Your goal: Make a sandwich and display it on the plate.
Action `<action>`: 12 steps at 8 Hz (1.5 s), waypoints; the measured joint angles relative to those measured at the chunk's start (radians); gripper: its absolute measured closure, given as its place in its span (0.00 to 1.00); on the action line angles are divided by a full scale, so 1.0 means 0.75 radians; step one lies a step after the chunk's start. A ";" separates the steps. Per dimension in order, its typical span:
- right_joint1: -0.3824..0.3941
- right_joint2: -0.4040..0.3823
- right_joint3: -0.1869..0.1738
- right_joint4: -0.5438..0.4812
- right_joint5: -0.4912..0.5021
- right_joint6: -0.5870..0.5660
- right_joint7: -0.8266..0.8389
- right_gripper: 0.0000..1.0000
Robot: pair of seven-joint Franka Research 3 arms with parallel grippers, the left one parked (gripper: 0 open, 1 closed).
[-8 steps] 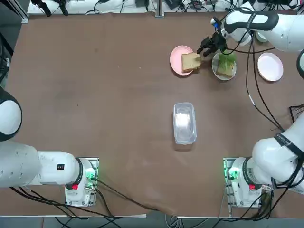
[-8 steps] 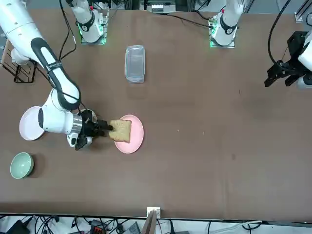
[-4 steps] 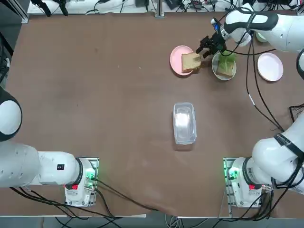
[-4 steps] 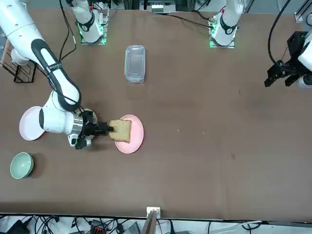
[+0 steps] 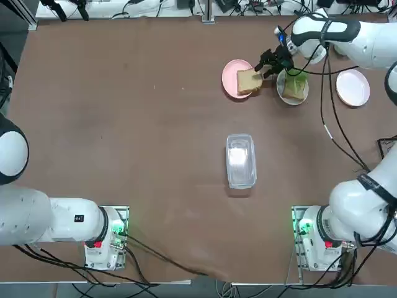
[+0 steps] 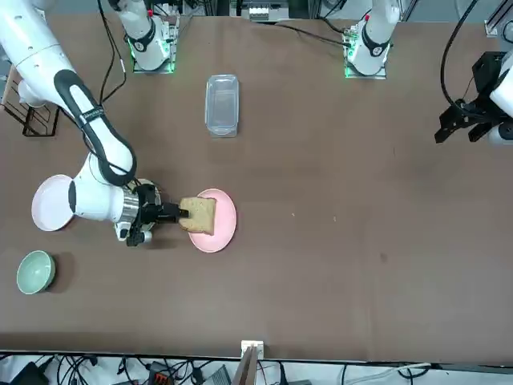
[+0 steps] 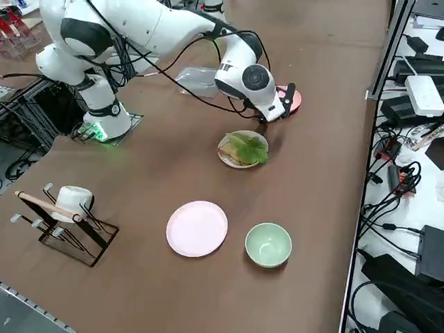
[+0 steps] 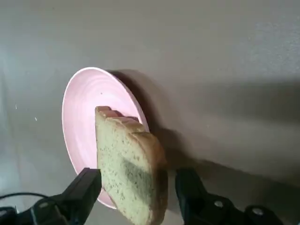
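Reaching across the table point(image 5: 124, 124), the right arm point(image 5: 347, 31) has its right gripper point(image 5: 265, 67) at the far right, level with a pink plate point(image 5: 231, 79). The fingers stand apart on either side of a bread slice point(image 8: 129, 171) that lies half on that plate and hangs over its right rim; whether the pads already touch the bread I cannot tell. Just right of the gripper sits the white plate point(image 5: 281, 92), carrying the lower bread slice point(image 5: 295, 92) topped with green lettuce point(image 7: 248, 147). So the sandwich is not yet complete: the step in hand looks like fetching the top slice. Next move, as I judge it: close gently on the bread, lift it, carry it right and lay it squarely over the lettuce.
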 joint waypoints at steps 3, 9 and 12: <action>0.009 0.026 0.000 0.000 0.000 0.014 0.000 0.16; 0.010 0.024 0.001 0.017 -0.004 0.020 -0.014 0.78; 0.008 -0.050 0.004 0.026 -0.004 -0.034 -0.015 0.93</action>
